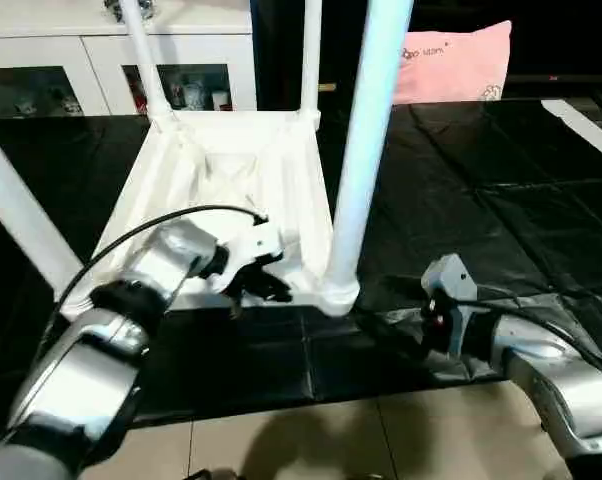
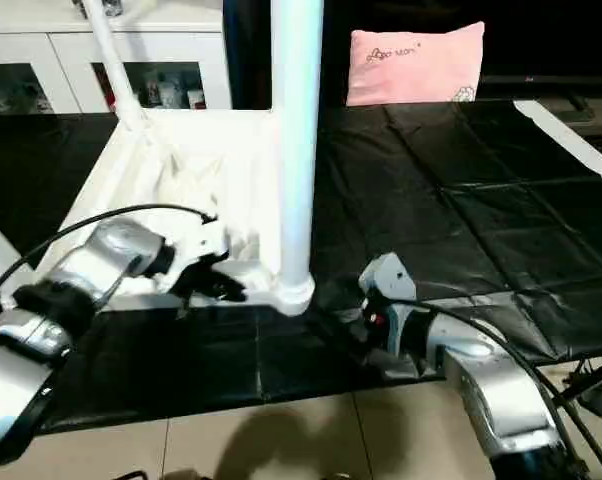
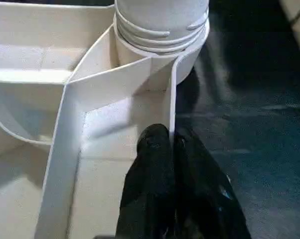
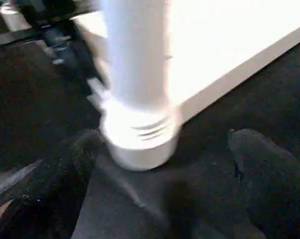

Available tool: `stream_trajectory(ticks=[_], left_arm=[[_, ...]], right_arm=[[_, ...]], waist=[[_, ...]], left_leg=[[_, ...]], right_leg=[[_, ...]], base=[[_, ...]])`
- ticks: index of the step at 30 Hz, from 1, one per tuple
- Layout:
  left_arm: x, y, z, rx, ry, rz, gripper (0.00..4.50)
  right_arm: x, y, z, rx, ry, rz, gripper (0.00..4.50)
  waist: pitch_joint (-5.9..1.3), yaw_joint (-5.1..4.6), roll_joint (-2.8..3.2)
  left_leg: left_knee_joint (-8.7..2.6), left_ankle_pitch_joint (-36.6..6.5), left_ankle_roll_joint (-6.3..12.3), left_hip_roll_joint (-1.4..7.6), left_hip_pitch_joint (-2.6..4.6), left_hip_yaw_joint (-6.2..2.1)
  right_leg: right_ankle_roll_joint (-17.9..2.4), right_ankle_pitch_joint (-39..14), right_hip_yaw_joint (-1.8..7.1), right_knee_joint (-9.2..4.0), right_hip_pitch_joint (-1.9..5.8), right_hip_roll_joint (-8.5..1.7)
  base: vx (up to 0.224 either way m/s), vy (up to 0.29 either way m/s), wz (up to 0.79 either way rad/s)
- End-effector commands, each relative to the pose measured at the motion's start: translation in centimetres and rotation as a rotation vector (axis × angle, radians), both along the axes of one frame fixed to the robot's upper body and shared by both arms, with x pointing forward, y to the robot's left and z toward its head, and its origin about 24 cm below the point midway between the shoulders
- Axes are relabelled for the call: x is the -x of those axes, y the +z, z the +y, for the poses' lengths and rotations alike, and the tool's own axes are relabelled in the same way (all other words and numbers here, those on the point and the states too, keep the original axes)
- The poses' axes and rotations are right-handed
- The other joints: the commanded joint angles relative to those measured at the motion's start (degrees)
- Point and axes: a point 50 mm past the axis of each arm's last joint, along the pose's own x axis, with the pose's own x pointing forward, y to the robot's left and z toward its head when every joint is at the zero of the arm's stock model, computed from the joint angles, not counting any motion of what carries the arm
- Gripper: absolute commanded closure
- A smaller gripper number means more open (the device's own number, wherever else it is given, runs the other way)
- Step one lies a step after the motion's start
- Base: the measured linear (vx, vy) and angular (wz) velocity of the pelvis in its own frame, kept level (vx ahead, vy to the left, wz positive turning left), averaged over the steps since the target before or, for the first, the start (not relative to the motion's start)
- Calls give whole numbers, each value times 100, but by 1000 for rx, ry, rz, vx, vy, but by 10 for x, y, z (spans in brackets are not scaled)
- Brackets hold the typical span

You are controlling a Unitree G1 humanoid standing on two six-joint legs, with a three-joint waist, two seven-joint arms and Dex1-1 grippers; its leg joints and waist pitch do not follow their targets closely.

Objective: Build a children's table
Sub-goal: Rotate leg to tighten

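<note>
Left eye view looks down on the children's table, which lies upside down on a black sheet spread over a table top, its ribbed underside facing up. Tube legs rise from its corners: the near right leg stands upright in its round corner socket, two more stand at the far corners, and the near left leg leans across the picture's left edge.

The left gripper reaches over the near rim of the upturned top, just left of that socket. In the left wrist view its black fingers are pressed together with the thin rim wall running up to them; they seem to pinch that wall, though the contact itself is hidden between the pads. A black cable arcs over the silver left forearm.

The right gripper hovers low over the sheet, just to the right of the same socket and apart from it. In the right wrist view, which is blurred, its two fingers stand spread wide, with the ringed base of the leg beyond the gap and nothing between them.

Behind the table stand a white cabinet with glass doors and, further right, a pink pillow. Pale floor tiles show at the near edge of the sheet.
</note>
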Motion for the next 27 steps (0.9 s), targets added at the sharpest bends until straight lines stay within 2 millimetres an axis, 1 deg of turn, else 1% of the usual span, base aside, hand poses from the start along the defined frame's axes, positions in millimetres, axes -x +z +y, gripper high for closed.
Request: stream_trajectory(ticks=[1, 3, 4, 5, 6, 7, 8, 9, 10, 11, 13, 15, 17, 23, 27], left_arm=[[10, -2, 0, 4, -54, 29, 449], [10, -4, 0, 4, -39, -2, 449], [10, -5, -1, 7, -30, -21, 449], [10, -6, -1, 14, -16, -46, 449], [8, -6, -3, 29, 8, -64, 449], [7, -6, -4, 43, 28, -77, 449], [7, -5, -5, 51, 37, -72, 449], [9, -4, -6, 58, 40, -61, 449], [10, -3, -6, 60, 38, -56, 449], [11, -3, -6, 66, 38, -47, 422], [12, -2, -7, 76, 38, -51, 395], [11, -1, -6, 78, 50, -70, 395], [10, -1, -5, 71, 69, -71, 395], [13, -2, -4, 58, 68, -57, 395], [14, -2, -2, 57, 65, -50, 395]], right_arm=[[-4, 6, -2, -11, -11, -26, 0], [-4, 6, -1, -11, -11, -28, 0], [-5, 6, -1, -11, -10, -29, 0], [-5, 6, 0, -10, -7, -30, 0], [-5, 5, 1, -10, -3, -31, 0], [-6, 5, 1, -10, 1, -31, 0], [-6, 5, 2, -9, 5, -33, 0], [-7, 5, 3, -9, 10, -35, 0], [-7, 5, 3, -8, 12, -36, 0], [-6, 5, 3, -7, 13, -36, 0], [-6, 5, 3, -2, 16, -38, 0], [-5, 5, 3, 1, 16, -40, 0], [-5, 5, 3, 3, 17, -40, 0], [-4, 3, 4, 6, 21, -41, 0], [-3, 3, 5, 7, 25, -40, 0]], waist=[[-372, 26, -26], [-362, 14, -39], [-359, 22, -29], [-351, 26, -48], [-349, 26, -74], [-343, 31, -54], [-338, 36, -49], [-343, 26, -62], [-345, 25, -59], [-342, 17, -67], [-355, 5, -66], [-366, 9, -63], [-368, 11, -59], [-353, 7, -55], [-358, 6, -51]], left_leg=[[-390, -1179, 111, 147, 35, -29], [-385, -1191, 132, 138, 38, -13], [-384, -1208, 132, 136, 42, -14], [-386, -1217, 132, 122, 25, -14], [-386, -1216, 138, 117, 28, -7], [-386, -1239, 128, 119, 29, -12], [-388, -1279, 122, 122, 41, -12], [-396, -1290, 103, 126, 29, -22], [-401, -1286, 94, 129, 25, -29], [-401, -1286, 92, 133, 28, -25], [-385, -1179, 117, 116, 17, -15], [-378, -1076, 145, 116, 13, -12], [-373, -1038, 169, 108, 9, -8], [-386, -1150, 141, 115, 18, -13], [-385, -1154, 132, 111, 18, -15]], right_leg=[[-1111, -1417, 280, -436, 320, -463], [-1098, -1414, 277, -447, 302, -440], [-1090, -1448, 277, -446, 299, -441], [-1001, -1625, 272, -461, 310, -449], [-958, -1707, 271, -480, 307, -449], [-912, -1840, 269, -485, 301, -453], [-888, -1923, 269, -501, 288, -454], [-876, -1943, 266, -488, 298, -453], [-870, -1935, 267, -482, 302, -458], [-865, -1917, 272, -484, 290, -456], [-882, -1765, 279, -472, 298, -445], [-922, -1564, 282, -450, 302, -439], [-932, -1479, 278, -444, 307, -433], [-879, -1729, 273, -473, 291, -436], [-863, -1729, 274, -471, 294, -432]], base=[[0, 0, 0], [0, 0, 0], [0, 0, 0], [0, 0, 0], [0, 0, 0], [0, 0, 0], [0, 0, 0], [0, 0, 0], [0, 0, 0], [0, 0, 0], [0, 0, 0], [0, 0, 0], [0, 0, 0], [0, 0, 0], [0, 0, 0]])
